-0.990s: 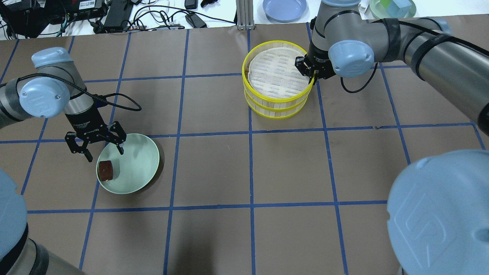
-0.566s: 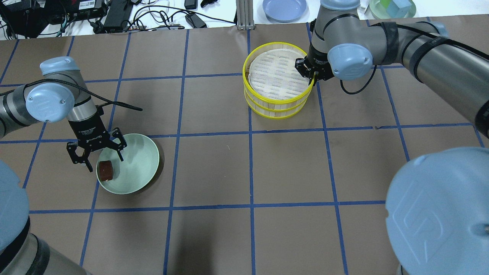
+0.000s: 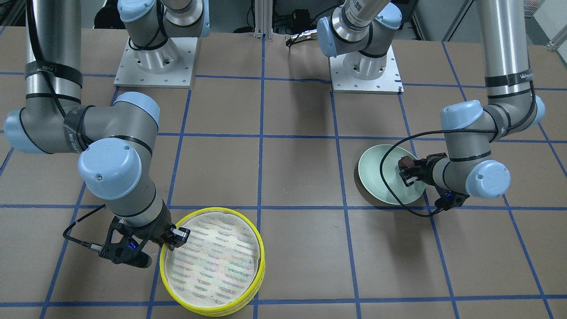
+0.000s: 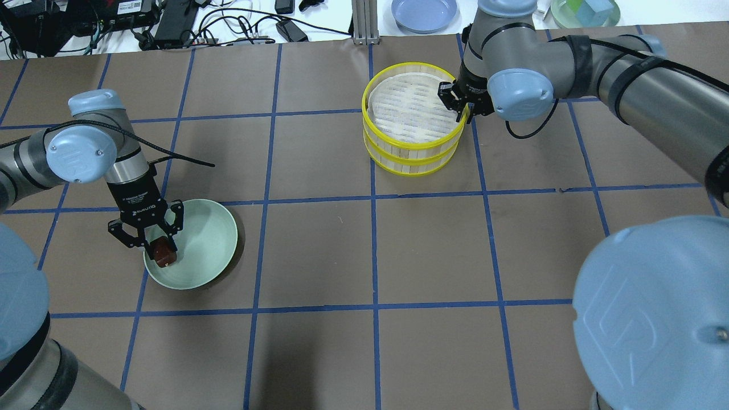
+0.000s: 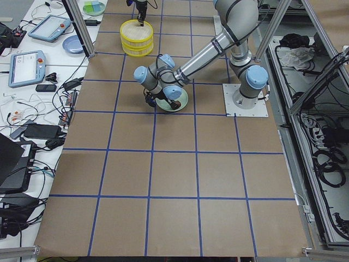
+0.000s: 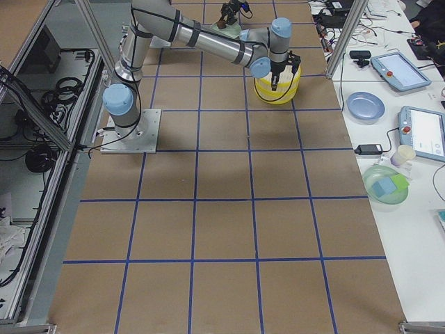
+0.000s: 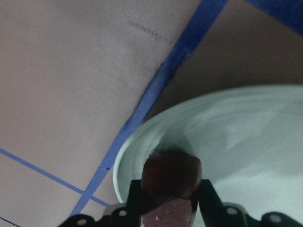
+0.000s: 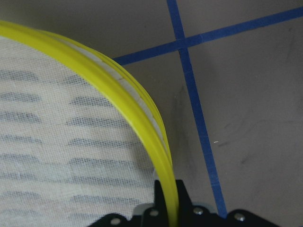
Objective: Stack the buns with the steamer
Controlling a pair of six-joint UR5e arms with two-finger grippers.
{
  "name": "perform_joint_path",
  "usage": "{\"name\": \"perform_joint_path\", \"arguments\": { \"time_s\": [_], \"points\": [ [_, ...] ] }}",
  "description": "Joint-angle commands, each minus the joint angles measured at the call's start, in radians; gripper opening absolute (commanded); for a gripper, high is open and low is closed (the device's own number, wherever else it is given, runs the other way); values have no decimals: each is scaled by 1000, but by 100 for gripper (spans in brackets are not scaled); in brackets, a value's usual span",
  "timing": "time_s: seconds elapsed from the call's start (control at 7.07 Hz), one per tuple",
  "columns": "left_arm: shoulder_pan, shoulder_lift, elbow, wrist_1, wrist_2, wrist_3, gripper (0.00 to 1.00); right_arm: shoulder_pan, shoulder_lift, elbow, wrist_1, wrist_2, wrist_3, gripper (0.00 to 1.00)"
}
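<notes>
The dark reddish-brown bun (image 4: 164, 254) lies at the near left of the pale green plate (image 4: 205, 239). My left gripper (image 4: 158, 245) is down in the plate and closing on the bun. In the left wrist view the bun (image 7: 171, 172) sits between the two fingers. The yellow-rimmed steamer stack (image 4: 407, 108), lined with white cloth, stands at the back centre. My right gripper (image 4: 459, 111) is shut on the top tray's right rim (image 8: 135, 97). The cream-white bun shows in no view.
A blue plate (image 4: 424, 12) and a green bowl (image 4: 584, 11) sit on the white bench behind the table. Cables and electronics (image 4: 142, 20) lie at the back left. A metal post (image 4: 364, 23) stands at the back centre. Both arm bases (image 3: 155, 62) are bolted to the table.
My left gripper has come down and toward the robot into the plate, and its fingers are closing on the dark bun. My right gripper has shifted slightly, still gripping the steamer rim.
</notes>
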Motion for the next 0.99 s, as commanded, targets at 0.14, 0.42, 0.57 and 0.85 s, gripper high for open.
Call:
{"name": "perform_joint_path", "arguments": {
  "time_s": [0.14, 0.42, 0.57, 0.85],
  "points": [
    [-6, 21, 47, 9, -67, -4, 0, 0, 4, 4, -10, 0, 0, 66],
    [-55, 61, 159, -34, -259, -124, 0, -2, -39, 2, 4, -13, -12, 94],
    [-111, 82, 194, -31, -357, -217, 0, -2, -103, 4, 54, -4, -16, 100],
    [-179, 102, 280, 41, -670, -437, 0, -8, -308, 2, 316, -4, -109, 100]
  ]
}}
